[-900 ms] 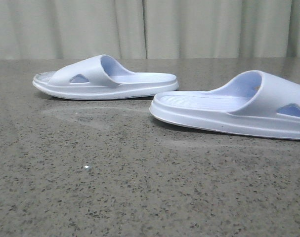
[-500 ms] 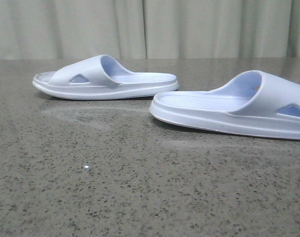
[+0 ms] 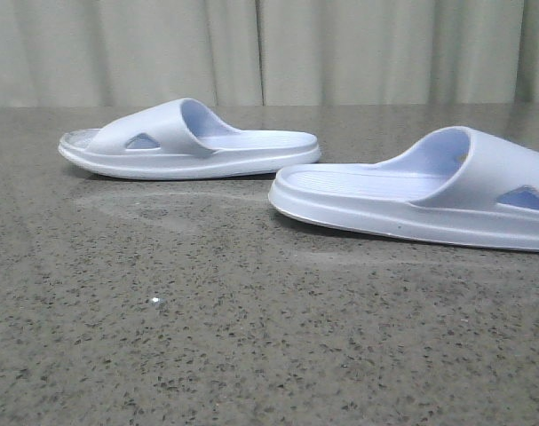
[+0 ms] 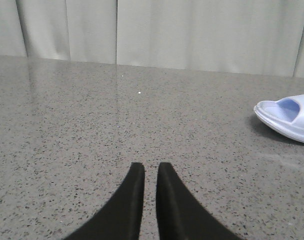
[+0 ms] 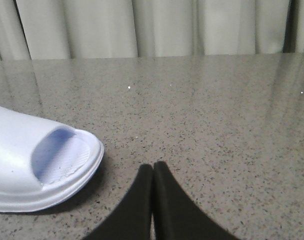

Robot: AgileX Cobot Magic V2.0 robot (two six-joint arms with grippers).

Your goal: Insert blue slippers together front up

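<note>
On the speckled grey stone-look tabletop (image 3: 207, 337) in your front view, the two blue slippers lie sole-down and apart: the far slipper (image 3: 189, 142) sits toward the back left, the near slipper (image 3: 420, 191) toward the right edge, its toe cut off by the frame. Both are smooth moulded foam with thick soles, ribbed footbeds and a wide strap pierced by a triangular cut-out. You can read no brand or writing on either. Pale pleated curtains (image 3: 340, 49) hang behind the back edge.

Your left wrist view shows the left gripper (image 4: 145, 172), its black tapered fingers nearly together with a thin gap, holding nothing, one slipper end well off.

Your right wrist view shows the right gripper (image 5: 153, 172) with fingers pressed together, empty, near a slipper's open toe.
</note>
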